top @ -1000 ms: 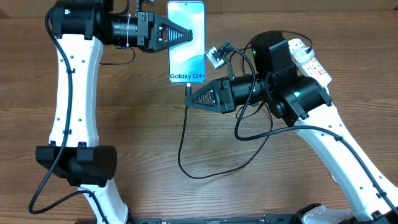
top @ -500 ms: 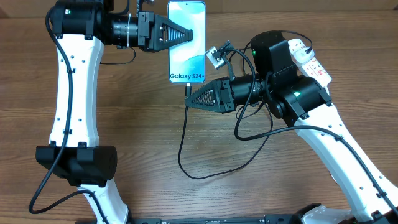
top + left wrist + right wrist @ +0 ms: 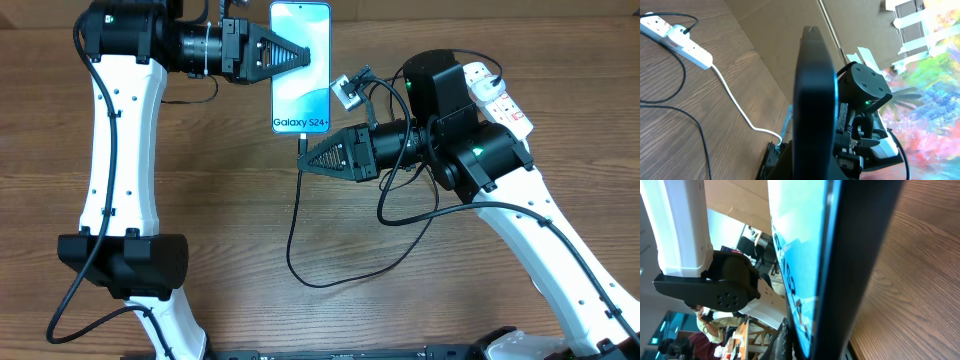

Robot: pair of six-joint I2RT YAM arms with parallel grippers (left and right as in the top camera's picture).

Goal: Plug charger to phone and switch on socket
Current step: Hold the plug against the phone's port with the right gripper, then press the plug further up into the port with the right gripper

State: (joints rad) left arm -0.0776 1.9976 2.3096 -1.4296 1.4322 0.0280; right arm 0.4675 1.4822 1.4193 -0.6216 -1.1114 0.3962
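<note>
Starting at the left fingers (image 3: 285, 55): they are pressed fully together on the left edge of the phone (image 3: 305, 90), which is held at 12 o'clock well above the counter (image 3: 220, 220), its lit screen facing up. In the left wrist view the phone shows only as a thin dark edge. The right fingers (image 3: 325, 155) are likewise closed tight, pinching the connector end of the charger (image 3: 292, 235) at the phone's 6 o'clock edge. The tip touches that edge. Whether it is seated in the port I cannot tell, as the right wrist view is filled by the phone's screen and side and hides the port.

From the pinch the black cable drops toward 6 o'clock, loops, and climbs back toward 3 o'clock under the right arm. The socket (image 3: 505, 100) lies at 2 o'clock, partly hidden by that arm. The left wrist view shows it with a plug already in it and its white cord (image 3: 735, 100) trailing off.

Nothing has changed over the last second: both arms, the phone and the cable sit just where they were. My reading is that this is a hold at the moment of insertion. If so, the plugging step is at or near its end, and the socket's switch is not yet attended to, since both arms are busy at the phone.
</note>
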